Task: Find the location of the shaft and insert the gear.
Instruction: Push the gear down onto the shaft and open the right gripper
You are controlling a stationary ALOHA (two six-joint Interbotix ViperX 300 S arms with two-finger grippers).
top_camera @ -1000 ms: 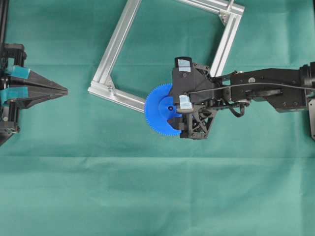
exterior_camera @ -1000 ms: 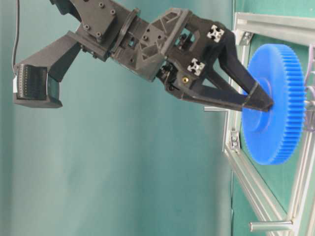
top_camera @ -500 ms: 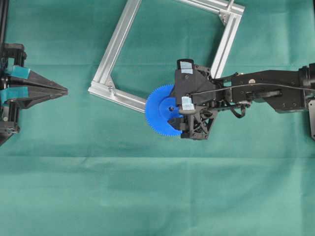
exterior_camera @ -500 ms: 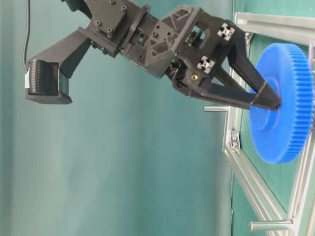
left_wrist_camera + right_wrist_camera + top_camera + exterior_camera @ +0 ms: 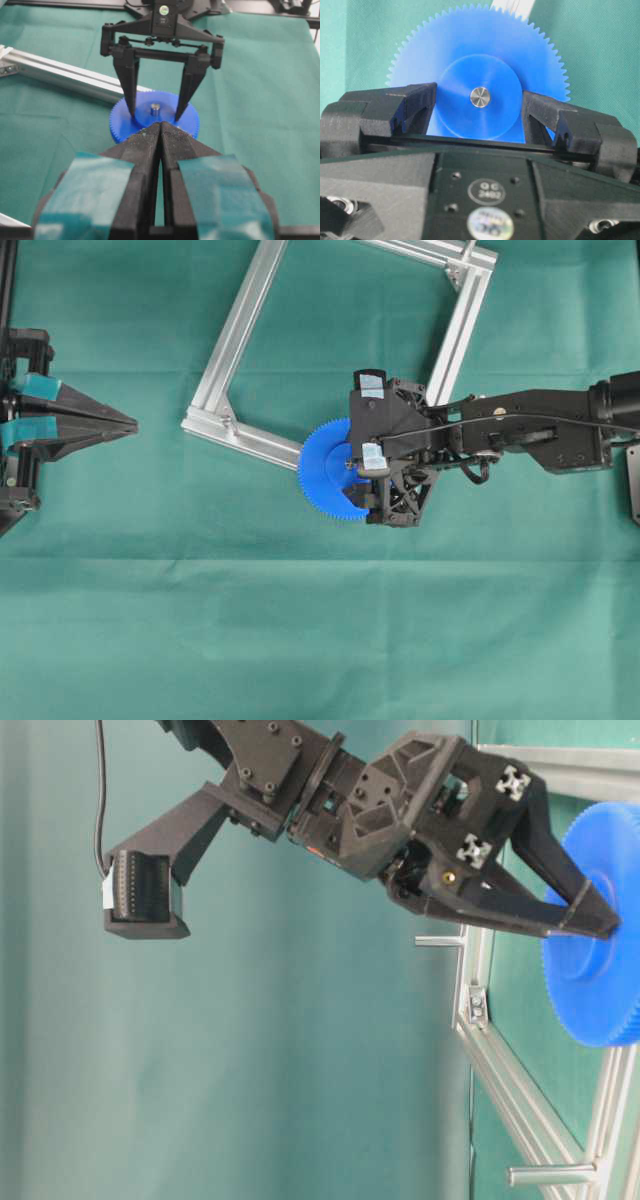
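Observation:
The blue gear is held level over the frame's near bar. The silvery tip of the shaft shows through its centre hole, also in the left wrist view; its clear base is hidden. My right gripper points down, and its fingers press both sides of the raised hub. In the table-level view the gear is partly cut off by the right edge. My left gripper is shut and empty at the far left, well away; its closed tips point at the gear.
A silver aluminium frame lies tilted on the green cloth behind the gear, with one bar passing under the gear. It also shows in the table-level view.
My right gripper has carried the gear down towards the cloth and slightly right. The shaft tip now shows through the hole. The left arm has not moved.

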